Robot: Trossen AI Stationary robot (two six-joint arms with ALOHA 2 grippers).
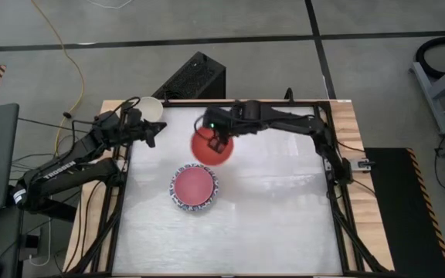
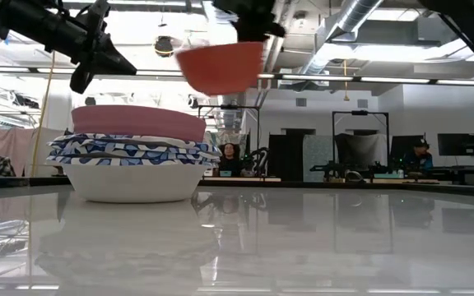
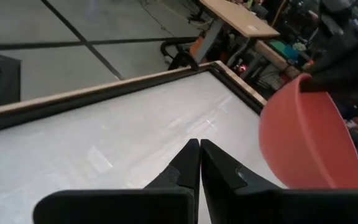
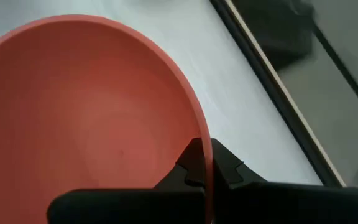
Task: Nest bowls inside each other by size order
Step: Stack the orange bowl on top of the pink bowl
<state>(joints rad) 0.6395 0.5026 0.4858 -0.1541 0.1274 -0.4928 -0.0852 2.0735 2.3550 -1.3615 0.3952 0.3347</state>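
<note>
A stack of bowls [image 1: 195,188] stands mid-table. In the low view it shows a plain white bowl [image 2: 134,182] at the bottom, blue-and-white patterned ones [image 2: 130,150] above it and a pink bowl [image 2: 138,122] on top. My right gripper [image 1: 216,140] holds a red bowl [image 1: 209,148] in the air, beyond the stack toward the far edge. The red bowl also shows in the low view [image 2: 220,67] and in the left wrist view [image 3: 306,140]. My left gripper [image 1: 154,133] hangs shut and empty at the far left. A cream-white bowl [image 1: 148,106] sits at the far-left corner, partly behind the left arm. My right gripper pinches the red bowl's rim [image 4: 194,118], with one finger inside the bowl and one outside. The fingers come slanting down from the table's far right side. The bowl is lifted clear of the table, mouth up and slightly tilted.
A wooden frame [image 1: 346,123] borders the white table top. A black box [image 1: 194,77] stands just beyond the far edge. Bare table surface lies right of and in front of the stack. People sit in the room behind the table, in the low view.
</note>
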